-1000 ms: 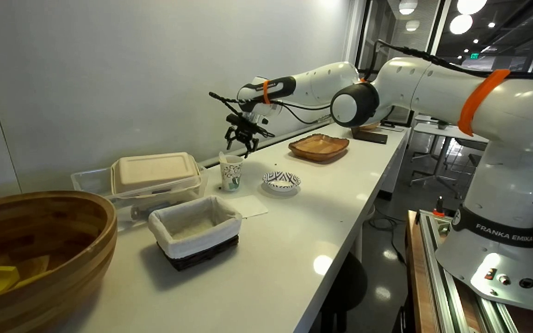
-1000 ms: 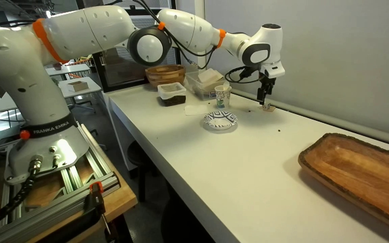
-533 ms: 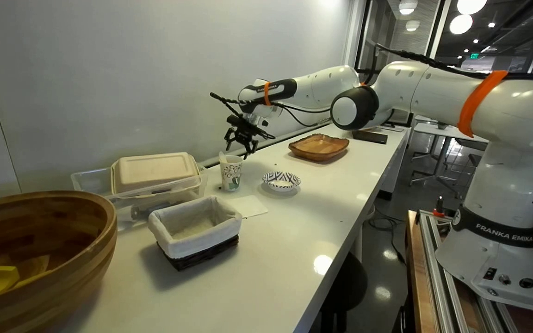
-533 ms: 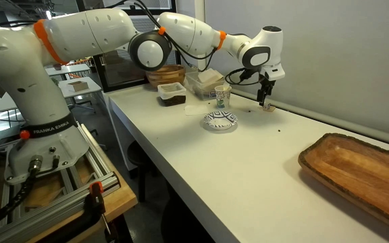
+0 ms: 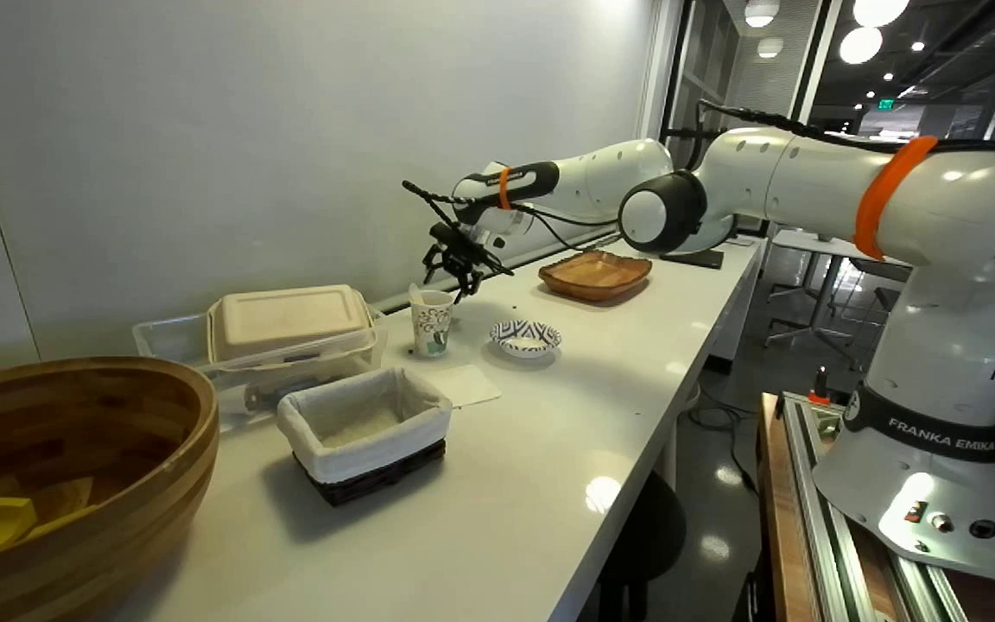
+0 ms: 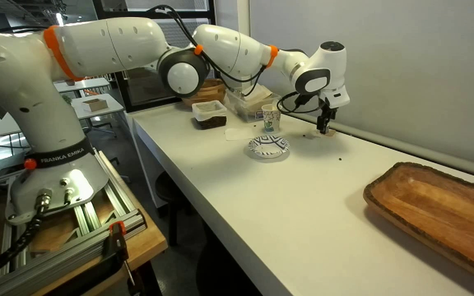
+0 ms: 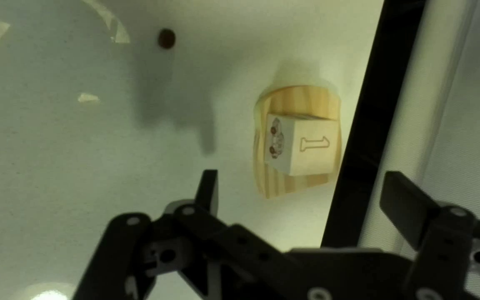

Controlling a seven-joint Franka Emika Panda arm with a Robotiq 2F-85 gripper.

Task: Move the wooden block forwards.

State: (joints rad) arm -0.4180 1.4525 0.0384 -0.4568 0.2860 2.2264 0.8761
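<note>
The tool (image 7: 302,173) has lowered, jaws wide and empty, near the numbered wooden block (image 7: 304,143) on a striped slab (image 7: 304,100), so close to the far-side pipe (image 7: 415,121) that one jaw may strike it.

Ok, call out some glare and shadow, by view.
In both exterior views, glare on the robot base; in an exterior view, a bright spot on the counter; in the wrist view, a dark shadow left of the wooden block and glare at the bottom edge.
</note>
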